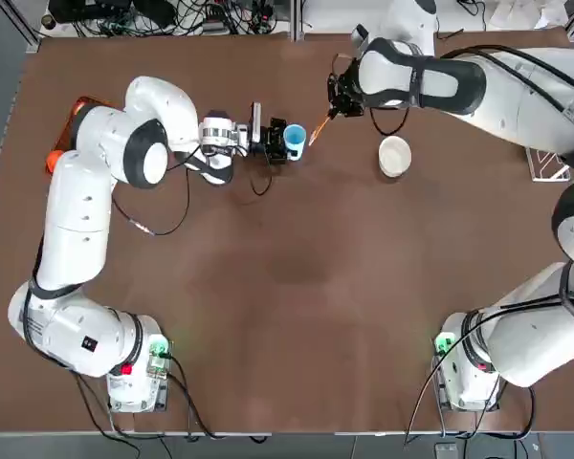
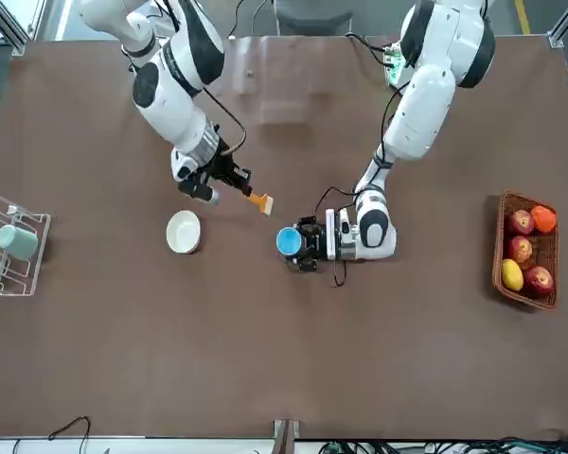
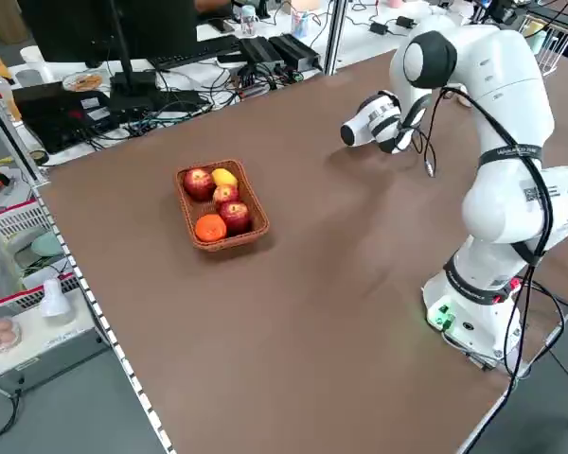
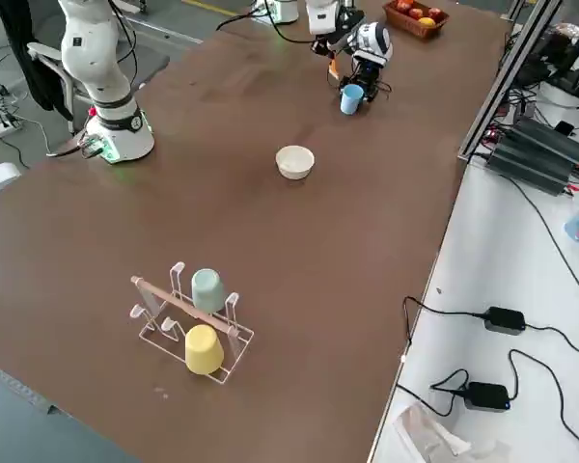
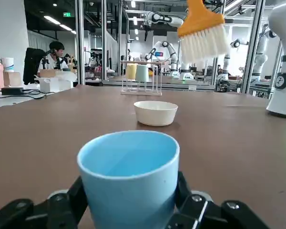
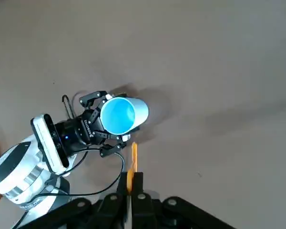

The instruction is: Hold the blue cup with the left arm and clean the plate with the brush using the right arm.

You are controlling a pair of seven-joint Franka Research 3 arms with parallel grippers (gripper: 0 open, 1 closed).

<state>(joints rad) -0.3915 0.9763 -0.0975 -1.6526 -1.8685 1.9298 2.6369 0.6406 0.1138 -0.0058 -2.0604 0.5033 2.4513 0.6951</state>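
The blue cup (image 1: 295, 142) stands upright on the brown table, and my left gripper (image 1: 285, 142) is shut on it from the side, low over the surface. The left wrist view shows black fingers (image 5: 190, 207) pressed against both sides of the cup (image 5: 128, 176). My right gripper (image 1: 335, 108) hovers just right of the cup, shut on the brush (image 1: 318, 131), whose orange handle and pale bristles (image 2: 265, 203) slant down toward the cup. The cream plate (image 1: 394, 156) sits alone further right, apart from both grippers. Brush bristles (image 5: 203, 42) hang above the table between cup and plate (image 5: 155, 112).
A wicker basket of fruit (image 2: 527, 248) stands at the table's left edge. A wire rack (image 4: 198, 328) with a pale teal cup (image 4: 207, 286) and a yellow cup (image 4: 204, 349) stands at the right edge. A person sits in the far background of the left wrist view.
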